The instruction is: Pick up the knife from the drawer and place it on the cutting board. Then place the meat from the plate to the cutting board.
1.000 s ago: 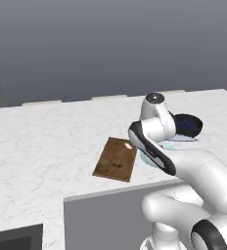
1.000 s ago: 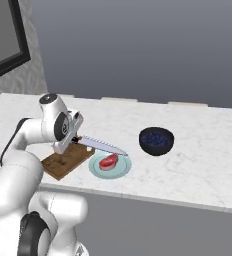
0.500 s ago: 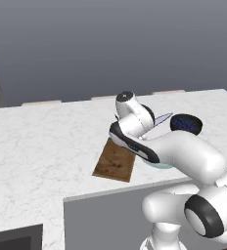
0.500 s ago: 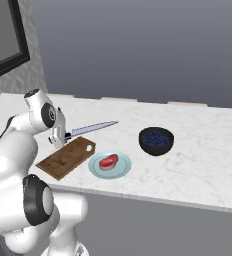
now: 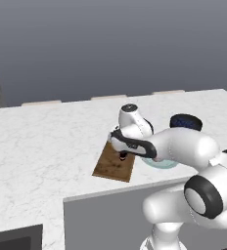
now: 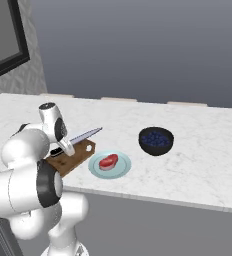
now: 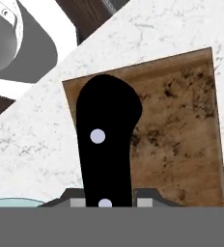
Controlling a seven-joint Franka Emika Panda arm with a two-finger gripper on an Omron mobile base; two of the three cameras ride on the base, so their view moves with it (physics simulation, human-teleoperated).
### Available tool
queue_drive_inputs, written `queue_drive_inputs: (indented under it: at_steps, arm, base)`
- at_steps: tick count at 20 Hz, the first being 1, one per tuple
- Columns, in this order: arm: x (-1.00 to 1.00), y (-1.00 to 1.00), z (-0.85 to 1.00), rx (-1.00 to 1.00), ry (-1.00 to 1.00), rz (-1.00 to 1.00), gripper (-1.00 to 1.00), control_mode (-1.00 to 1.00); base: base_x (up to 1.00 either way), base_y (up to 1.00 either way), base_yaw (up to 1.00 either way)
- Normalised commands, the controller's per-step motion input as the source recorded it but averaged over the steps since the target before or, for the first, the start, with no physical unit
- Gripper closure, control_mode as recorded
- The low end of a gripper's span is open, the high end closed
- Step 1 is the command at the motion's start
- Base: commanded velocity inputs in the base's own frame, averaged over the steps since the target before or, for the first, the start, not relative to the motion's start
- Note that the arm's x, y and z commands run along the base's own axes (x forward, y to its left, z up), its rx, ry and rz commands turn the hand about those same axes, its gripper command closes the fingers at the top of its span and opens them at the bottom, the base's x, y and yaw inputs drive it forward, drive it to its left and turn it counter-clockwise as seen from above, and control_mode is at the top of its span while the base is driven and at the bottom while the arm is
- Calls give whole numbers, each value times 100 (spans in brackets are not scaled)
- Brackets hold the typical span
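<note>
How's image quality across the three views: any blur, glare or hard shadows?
Left base view: soft, slightly blurry render, flat light, the arm hides the upper part of the cutting board. Right base view: no glare, no shadow under the bowl. Hand view: sharpest, knife handle a flat black shape, no highlights.

Knife above cutting board, plate with meat just beside.

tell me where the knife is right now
The knife is clamped in the gripper above the cutting board, blade pointing toward the back of the counter, with the plate just beside.
</note>
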Motion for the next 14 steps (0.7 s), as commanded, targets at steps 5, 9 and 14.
queue_drive_inputs:
  at_steps: [5, 9, 14]
  arm:
    - [19, 54, -13, -8, 2, 5, 100, -100]
    - [33, 57, -41, -8, 18, 7, 100, -100]
    - [16, 23, -45, -4, 22, 10, 100, -100]
  base:
    - [0, 0, 0]
    - [0, 0, 0]
    - [0, 0, 0]
